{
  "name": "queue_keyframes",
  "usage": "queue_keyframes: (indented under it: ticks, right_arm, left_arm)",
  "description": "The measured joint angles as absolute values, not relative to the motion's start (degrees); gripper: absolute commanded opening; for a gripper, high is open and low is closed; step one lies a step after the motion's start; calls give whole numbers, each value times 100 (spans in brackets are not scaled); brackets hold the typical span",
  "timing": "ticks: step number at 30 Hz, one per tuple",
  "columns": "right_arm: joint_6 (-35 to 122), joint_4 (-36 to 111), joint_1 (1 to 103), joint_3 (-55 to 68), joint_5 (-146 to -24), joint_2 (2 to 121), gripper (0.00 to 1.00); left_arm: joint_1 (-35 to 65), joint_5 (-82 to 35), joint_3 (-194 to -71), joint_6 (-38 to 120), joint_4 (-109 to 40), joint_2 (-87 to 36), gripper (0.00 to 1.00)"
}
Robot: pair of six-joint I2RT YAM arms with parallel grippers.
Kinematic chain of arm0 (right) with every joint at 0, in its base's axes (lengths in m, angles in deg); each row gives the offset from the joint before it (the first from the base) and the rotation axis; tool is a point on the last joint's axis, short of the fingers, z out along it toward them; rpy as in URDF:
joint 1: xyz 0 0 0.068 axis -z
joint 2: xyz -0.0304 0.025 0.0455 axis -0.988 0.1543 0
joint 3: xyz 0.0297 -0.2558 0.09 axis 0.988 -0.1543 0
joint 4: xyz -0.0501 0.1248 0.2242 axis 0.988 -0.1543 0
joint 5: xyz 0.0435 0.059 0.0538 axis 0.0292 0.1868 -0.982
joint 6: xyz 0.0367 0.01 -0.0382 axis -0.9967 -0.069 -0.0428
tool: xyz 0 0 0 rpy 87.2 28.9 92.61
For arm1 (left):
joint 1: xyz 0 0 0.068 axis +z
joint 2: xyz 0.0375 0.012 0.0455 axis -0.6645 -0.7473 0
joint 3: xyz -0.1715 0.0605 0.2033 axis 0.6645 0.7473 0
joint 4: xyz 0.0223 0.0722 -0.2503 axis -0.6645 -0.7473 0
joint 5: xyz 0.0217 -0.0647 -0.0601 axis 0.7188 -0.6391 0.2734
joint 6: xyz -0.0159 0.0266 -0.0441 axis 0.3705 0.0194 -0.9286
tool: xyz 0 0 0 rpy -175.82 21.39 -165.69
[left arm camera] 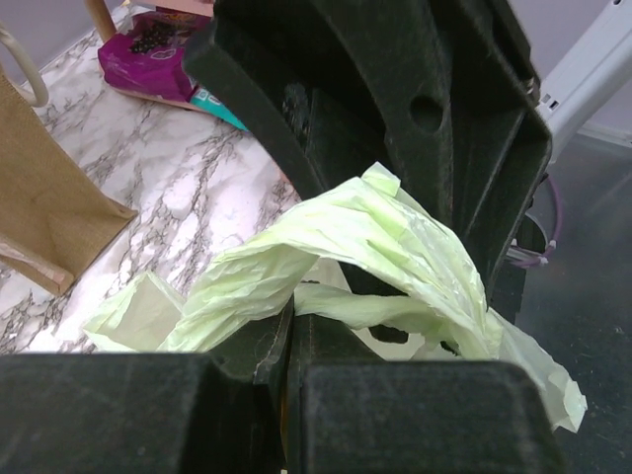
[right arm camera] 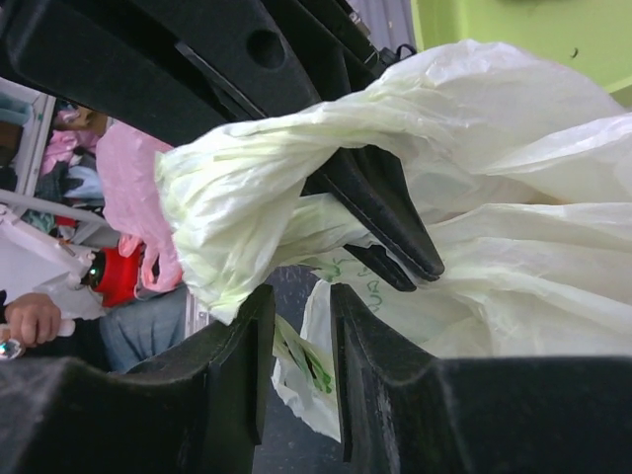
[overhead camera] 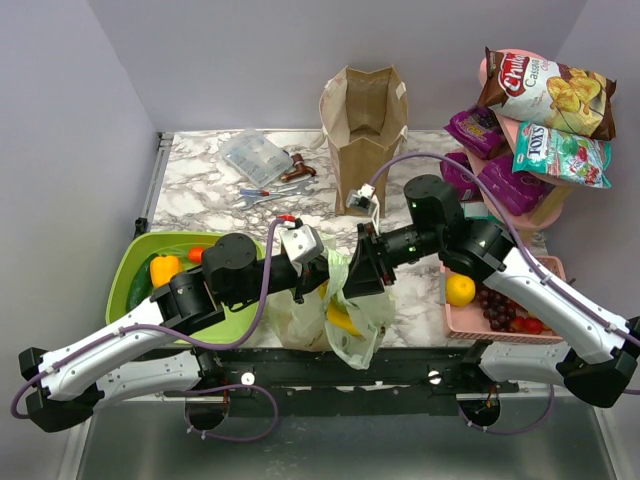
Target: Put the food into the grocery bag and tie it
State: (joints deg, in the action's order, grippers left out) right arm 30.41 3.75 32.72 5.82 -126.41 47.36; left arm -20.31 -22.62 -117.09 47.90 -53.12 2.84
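The pale green grocery bag lies crumpled at the table's near edge, with something yellow inside. My left gripper is shut on a twisted bag handle, pinched at its tips. My right gripper faces it, tip to tip. In the right wrist view my right gripper is slightly open with nothing between the fingers, and the handle wraps over the left gripper's shut fingers. A yellow-orange pepper sits in a green bowl. A round yellow fruit lies in a pink tray.
A brown paper bag stands at the back centre. Snack packets are stacked at the back right. Grapes are in the pink tray. A clear plastic box and small tools lie at the back left.
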Motion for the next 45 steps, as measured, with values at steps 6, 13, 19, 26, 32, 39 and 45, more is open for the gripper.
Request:
queue_keyframes:
  ticks: [6, 13, 19, 26, 32, 39, 45]
  right_arm:
    - [2945, 681, 3274, 192, -12874, 4739, 39]
    - [2901, 1020, 3274, 151, -13176, 4734, 46]
    - [2786, 1309, 3272, 68, -13218, 4690, 48]
    - [2491, 1755, 3272, -242, -13078, 4625, 49]
    - [2279, 2227, 3270, -448, -12960, 4430, 47]
    - [2182, 2524, 3252, -535, -12726, 4334, 42]
    - [2130, 2710, 3156, -586, -12676, 4334, 42]
  left_arm:
    - [-2031, -2264, -11707, 4786, -5312, 284, 0]
    - [-2031, -2266, -11698, 4742, -5305, 322, 0]
    - [-2031, -2270, -11668, 4674, -5209, 332, 0]
    - [-2020, -2266, -11530, 4502, -5122, 348, 0]
    - [-2020, -2270, -11482, 4392, -5021, 387, 0]
    - [-2020, -2268, -11482, 4329, -4958, 394, 0]
    - [-2018, -2268, -11482, 4281, -4929, 391, 0]
